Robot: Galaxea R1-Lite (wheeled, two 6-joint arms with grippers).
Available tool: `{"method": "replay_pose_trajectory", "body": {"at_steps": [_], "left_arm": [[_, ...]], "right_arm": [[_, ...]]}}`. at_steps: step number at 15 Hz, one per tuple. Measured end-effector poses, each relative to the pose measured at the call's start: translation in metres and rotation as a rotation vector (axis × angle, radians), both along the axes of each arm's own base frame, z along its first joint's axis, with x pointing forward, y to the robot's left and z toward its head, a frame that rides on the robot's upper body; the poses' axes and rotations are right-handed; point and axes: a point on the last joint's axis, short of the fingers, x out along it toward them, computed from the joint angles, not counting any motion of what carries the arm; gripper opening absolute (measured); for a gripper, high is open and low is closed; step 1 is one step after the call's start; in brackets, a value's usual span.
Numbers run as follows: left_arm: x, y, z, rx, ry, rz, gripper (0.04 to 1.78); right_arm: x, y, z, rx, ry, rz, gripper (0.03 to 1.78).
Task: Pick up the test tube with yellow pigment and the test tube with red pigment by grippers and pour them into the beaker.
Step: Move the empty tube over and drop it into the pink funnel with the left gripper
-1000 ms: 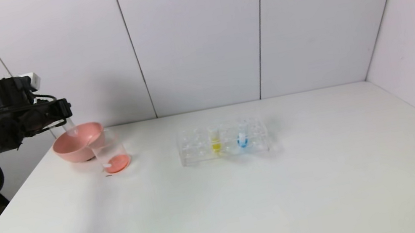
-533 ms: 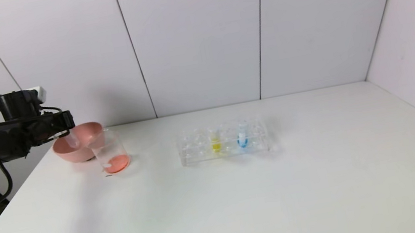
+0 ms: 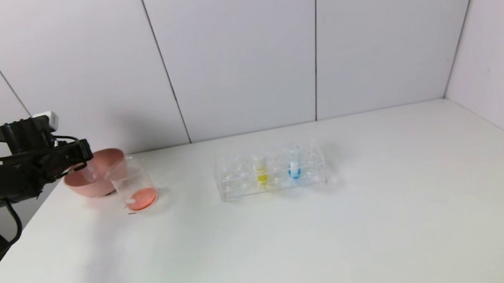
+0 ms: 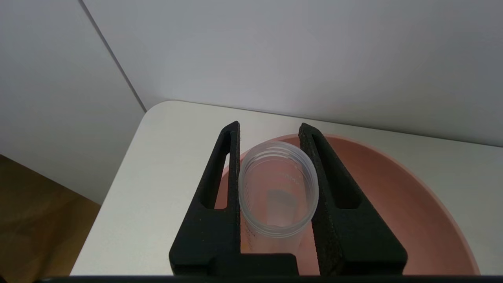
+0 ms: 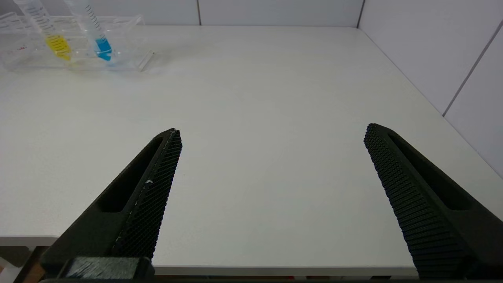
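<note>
My left gripper (image 3: 83,151) is shut on a clear test tube (image 3: 89,170) that looks empty. It holds the tube over the pink bowl (image 3: 82,188). In the left wrist view the tube's open mouth (image 4: 278,188) sits between the jaws of the left gripper (image 4: 271,129), with the bowl (image 4: 397,188) beneath. The beaker (image 3: 132,180) stands beside the bowl with red-orange liquid (image 3: 142,199) at its bottom. The yellow-pigment test tube (image 3: 261,170) stands in the clear rack (image 3: 237,181) and also shows in the right wrist view (image 5: 55,39). My right gripper (image 5: 271,131) is open and empty above the table's front edge.
A blue-liquid tube (image 3: 293,165) stands in the rack to the right of the yellow one; it also shows in the right wrist view (image 5: 100,39). The white table (image 3: 301,247) ends at walls behind and on the right. The bowl sits near the table's left edge.
My left gripper has come down with the tube, from above the bowl's rim to lower over the bowl. The beaker, rack and right gripper have not moved.
</note>
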Motion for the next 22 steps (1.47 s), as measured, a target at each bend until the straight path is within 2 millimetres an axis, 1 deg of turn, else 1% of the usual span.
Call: {"method": "replay_pose_trajectory", "body": {"at_steps": [11, 22], "left_arm": [[0.0010, 0.0038, 0.0005, -0.009, -0.011, 0.006, 0.52], [-0.0005, -0.0020, 0.0076, -0.023, -0.040, -0.004, 0.52]], "right_arm": [[0.0000, 0.0000, 0.0001, 0.000, 0.000, 0.000, 1.70], [0.0000, 0.0000, 0.0001, 0.000, 0.000, 0.000, 1.70]]}}
